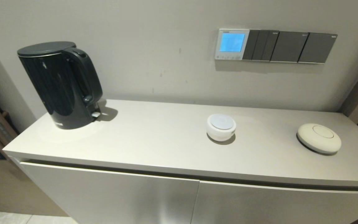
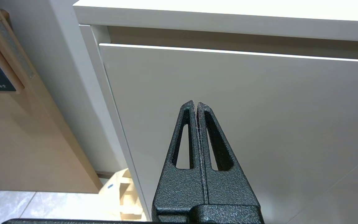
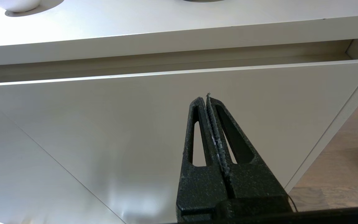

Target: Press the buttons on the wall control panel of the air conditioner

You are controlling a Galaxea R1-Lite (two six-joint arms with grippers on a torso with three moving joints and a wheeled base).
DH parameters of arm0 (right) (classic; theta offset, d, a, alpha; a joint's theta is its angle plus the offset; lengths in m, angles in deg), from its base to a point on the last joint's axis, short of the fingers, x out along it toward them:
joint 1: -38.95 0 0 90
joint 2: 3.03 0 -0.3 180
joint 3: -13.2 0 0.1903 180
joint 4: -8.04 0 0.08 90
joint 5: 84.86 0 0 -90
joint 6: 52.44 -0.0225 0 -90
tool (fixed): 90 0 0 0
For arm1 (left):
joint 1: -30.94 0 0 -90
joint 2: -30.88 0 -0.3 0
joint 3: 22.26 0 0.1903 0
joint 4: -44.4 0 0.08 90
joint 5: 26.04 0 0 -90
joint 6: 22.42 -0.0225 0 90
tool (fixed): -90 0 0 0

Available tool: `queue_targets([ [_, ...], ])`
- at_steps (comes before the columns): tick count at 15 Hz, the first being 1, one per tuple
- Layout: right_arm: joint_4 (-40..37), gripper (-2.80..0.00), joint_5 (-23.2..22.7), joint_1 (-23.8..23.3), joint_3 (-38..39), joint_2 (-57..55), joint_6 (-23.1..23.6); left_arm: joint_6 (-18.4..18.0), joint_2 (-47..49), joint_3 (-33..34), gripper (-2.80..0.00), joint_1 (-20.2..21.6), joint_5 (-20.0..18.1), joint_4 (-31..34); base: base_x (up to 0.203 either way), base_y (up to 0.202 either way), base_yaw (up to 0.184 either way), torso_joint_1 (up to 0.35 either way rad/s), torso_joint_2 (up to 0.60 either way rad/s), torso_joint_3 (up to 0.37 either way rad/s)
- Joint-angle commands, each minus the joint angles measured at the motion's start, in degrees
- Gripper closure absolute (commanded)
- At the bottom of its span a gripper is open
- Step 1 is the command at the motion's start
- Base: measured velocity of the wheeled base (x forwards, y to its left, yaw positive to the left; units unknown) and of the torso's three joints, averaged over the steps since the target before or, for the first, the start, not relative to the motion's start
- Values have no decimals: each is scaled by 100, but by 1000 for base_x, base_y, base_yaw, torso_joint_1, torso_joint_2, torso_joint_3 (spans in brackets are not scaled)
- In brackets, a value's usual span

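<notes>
The wall control panel [image 1: 231,44] is a small white-framed thermostat with a blue-lit screen, on the wall above the cabinet at right of centre. Its row of tiny pale buttons [image 1: 228,57] runs along the frame's bottom edge. Neither gripper shows in the head view. My left gripper [image 2: 195,104] is shut and empty, low in front of the left cabinet door. My right gripper [image 3: 206,100] is shut and empty, low in front of the right cabinet door, below the countertop's edge.
Dark grey switch plates [image 1: 291,46] adjoin the panel on its right. On the countertop [image 1: 154,137] stand a black kettle [image 1: 61,84] at left, a small round white device [image 1: 221,126] and a flat cream disc [image 1: 318,137] at right. Cabinet doors [image 1: 113,199] face me.
</notes>
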Motion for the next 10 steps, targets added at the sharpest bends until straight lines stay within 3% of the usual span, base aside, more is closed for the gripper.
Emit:
queue_targets([
  [1, -1, 0, 0, -8, 1, -22, -9, 0, -2, 0, 0, 5, -1, -1, 0, 0, 0, 0, 0, 0],
  [10, -1, 0, -3, -30, 9, -31, -18, 0, -2, 0, 0, 7, -1, -1, 0, 0, 0, 0, 0, 0],
])
